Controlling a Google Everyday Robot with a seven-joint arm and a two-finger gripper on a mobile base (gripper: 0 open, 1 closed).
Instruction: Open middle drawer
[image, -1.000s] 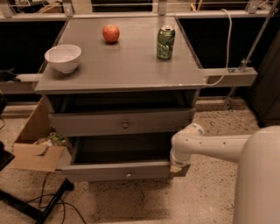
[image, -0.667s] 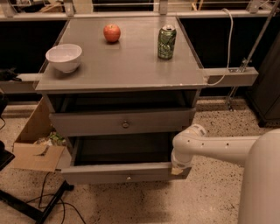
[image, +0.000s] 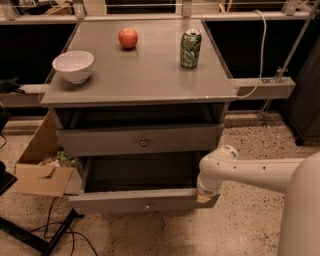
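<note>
Jutting over speckled floor (image: 165, 235), the middle drawer's (image: 125, 201) corner meets the hand (image: 204, 197), grip unclear.

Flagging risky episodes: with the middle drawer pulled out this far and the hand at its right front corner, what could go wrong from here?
The hand is at the right end of the middle drawer front, far from its knob; pulling there could skew and jam it. The drawer is well out; more pull might drop it off its runners. The upper drawer sits shut above the arm; lifting could knock it.
</note>
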